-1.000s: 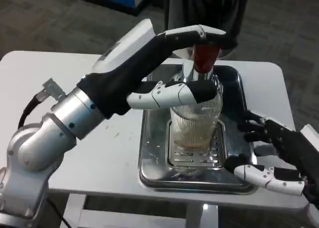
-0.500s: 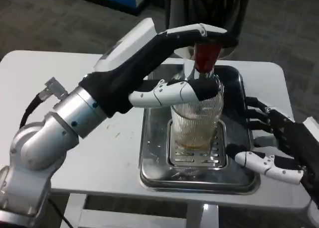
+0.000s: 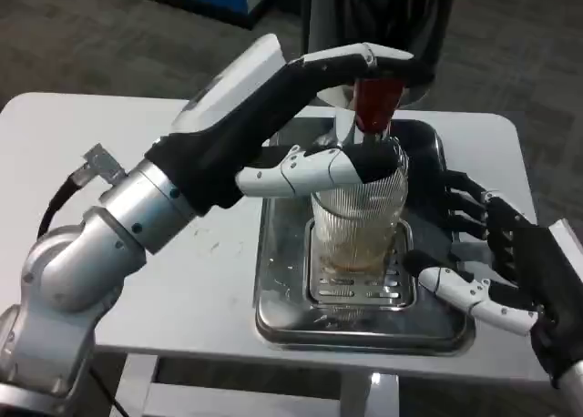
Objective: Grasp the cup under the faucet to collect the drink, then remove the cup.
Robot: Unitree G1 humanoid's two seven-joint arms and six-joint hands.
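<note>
Ribbed clear cup (image 3: pixel 358 218), amber drink low inside, on grate mid steel tray (image 3: pixel 273 294). Left hand (image 3: pixel 314 116) presses red faucet lever (image 3: pixel 375 105), thumb above cup. Right hand (image 3: pixel 496 267) open, holding nothing, at the tray's right edge.

Single head view, high on the robot, looking steeply down and forward at the white table (image 3: pixel 109 162), close range, metal tray (image 3: pixel 273 308) at centre frame, dispenser cut off at top centre, grey carpet along the upper edge, table corners in frame.
</note>
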